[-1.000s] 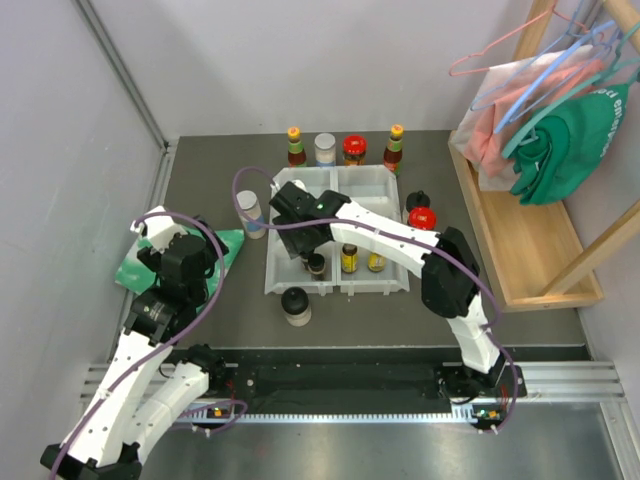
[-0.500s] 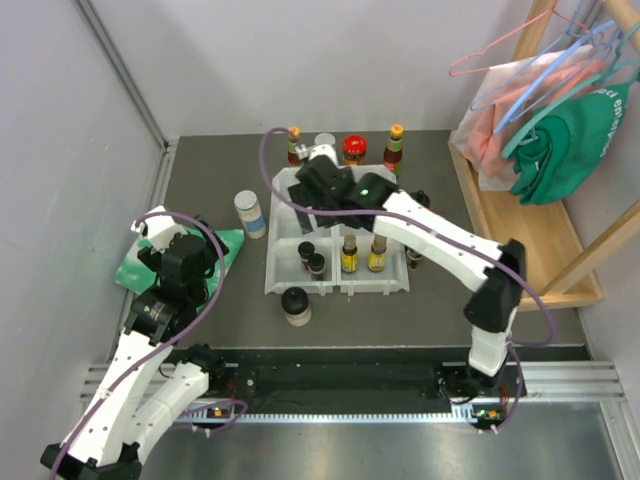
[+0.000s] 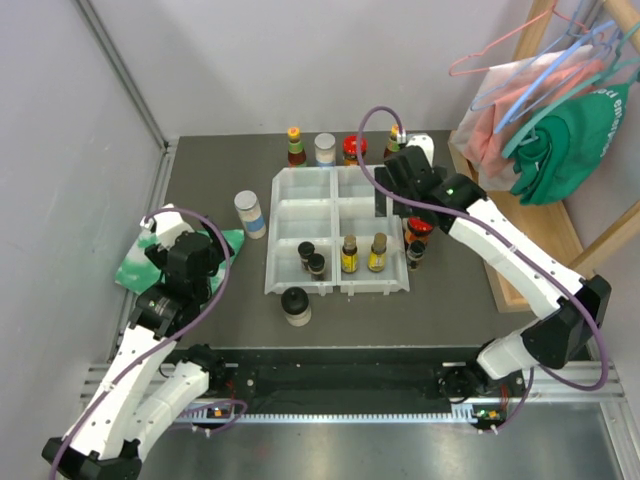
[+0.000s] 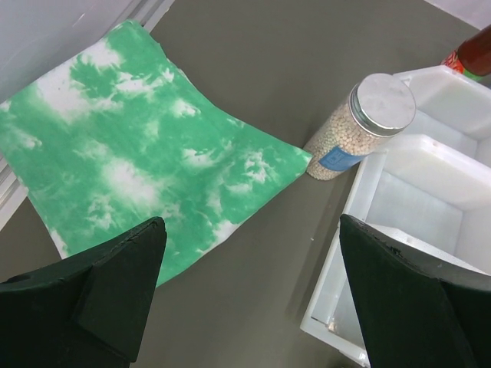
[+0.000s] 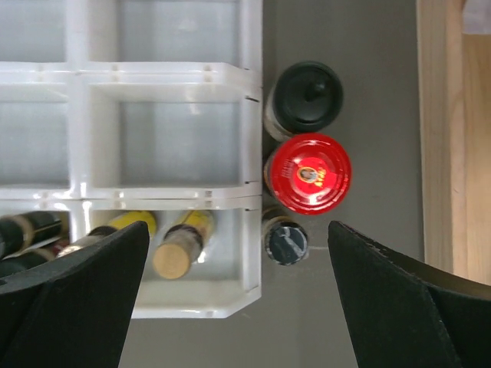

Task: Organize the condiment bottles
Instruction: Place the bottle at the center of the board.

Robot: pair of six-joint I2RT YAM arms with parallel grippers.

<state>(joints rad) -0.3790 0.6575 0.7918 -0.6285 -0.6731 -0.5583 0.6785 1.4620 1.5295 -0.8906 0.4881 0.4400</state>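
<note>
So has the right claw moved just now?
Yes. The right gripper swung rightward, from over the tray's left half to its right edge, by the red-lidded jar.

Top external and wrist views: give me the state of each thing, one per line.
left end effector: open, empty
right end effector: open, empty
tray: four bottles in near compartments
cloth: spread out
red-lidded jar: upright, capped, outside tray
black-capped jar: upright, capped, outside tray
pale-lidded jar: upright, lidded, beside cloth
black-lidded jar: upright, in front of tray
</note>
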